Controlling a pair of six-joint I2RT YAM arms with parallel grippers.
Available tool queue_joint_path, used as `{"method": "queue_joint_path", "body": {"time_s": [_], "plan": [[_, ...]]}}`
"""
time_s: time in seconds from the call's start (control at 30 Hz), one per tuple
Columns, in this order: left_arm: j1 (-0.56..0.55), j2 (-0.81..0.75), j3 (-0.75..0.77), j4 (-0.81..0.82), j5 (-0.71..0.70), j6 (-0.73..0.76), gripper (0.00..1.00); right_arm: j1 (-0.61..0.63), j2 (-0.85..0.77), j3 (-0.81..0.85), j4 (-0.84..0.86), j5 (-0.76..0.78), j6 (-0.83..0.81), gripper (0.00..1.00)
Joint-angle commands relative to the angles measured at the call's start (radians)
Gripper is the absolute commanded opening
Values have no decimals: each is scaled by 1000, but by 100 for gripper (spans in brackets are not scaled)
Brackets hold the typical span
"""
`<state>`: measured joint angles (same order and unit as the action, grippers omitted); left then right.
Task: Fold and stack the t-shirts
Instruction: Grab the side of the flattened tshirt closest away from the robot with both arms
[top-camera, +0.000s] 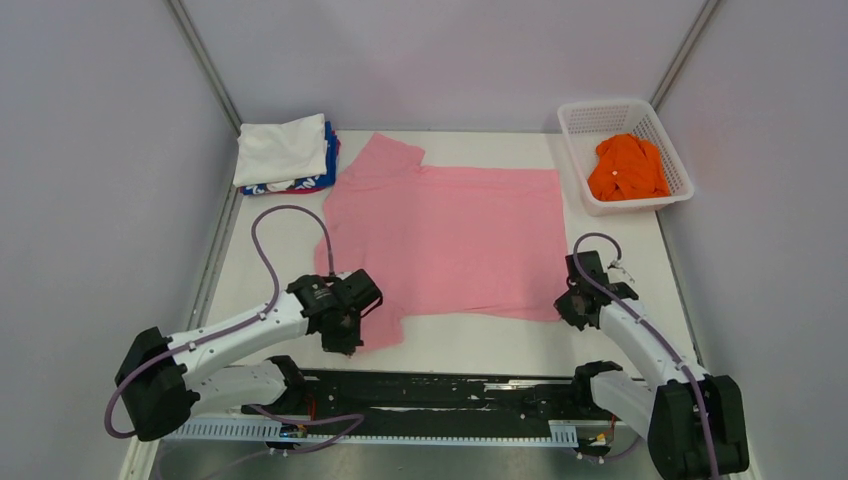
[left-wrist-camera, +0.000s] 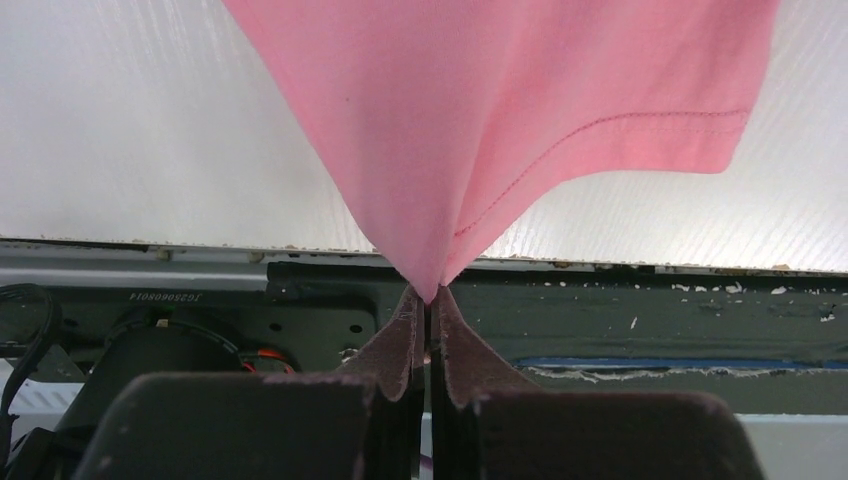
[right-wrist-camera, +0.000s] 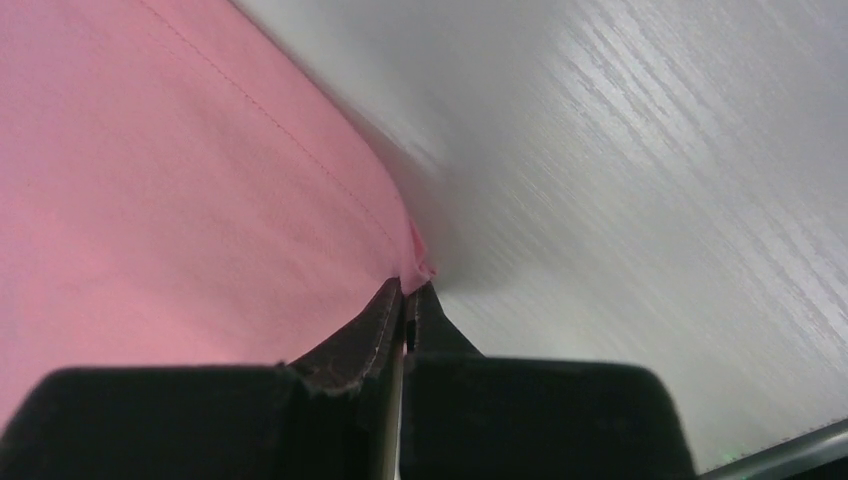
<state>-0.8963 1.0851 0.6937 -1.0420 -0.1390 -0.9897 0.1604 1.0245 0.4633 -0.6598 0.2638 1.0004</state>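
Observation:
A light pink t-shirt (top-camera: 445, 235) lies spread flat across the middle of the table. My left gripper (top-camera: 343, 335) is shut on the shirt's near left sleeve; in the left wrist view the pink cloth (left-wrist-camera: 500, 120) is pinched at the fingertips and hangs lifted off the table. My right gripper (top-camera: 566, 308) is shut on the shirt's near right hem corner; the right wrist view has that pink corner (right-wrist-camera: 415, 262) caught between the tips. An orange t-shirt (top-camera: 627, 167) lies crumpled in the basket. A folded white t-shirt (top-camera: 281, 149) sits on a folded blue and red one (top-camera: 328, 172) at the back left.
The white mesh basket (top-camera: 583, 118) stands at the back right corner. Grey walls close in the table on the left, back and right. The black mounting rail (top-camera: 440, 392) with both arm bases runs along the near edge.

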Motion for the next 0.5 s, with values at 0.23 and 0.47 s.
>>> {"method": "queue_joint_path", "body": {"time_s": [0.23, 0.47], "plan": [[-10, -167, -12, -79, 59, -55, 0, 40, -169, 37, -193, -112, 65, 0], [-9, -121, -11, 109, 81, 13, 0, 41, -148, 56, -175, -82, 29, 0]]}}
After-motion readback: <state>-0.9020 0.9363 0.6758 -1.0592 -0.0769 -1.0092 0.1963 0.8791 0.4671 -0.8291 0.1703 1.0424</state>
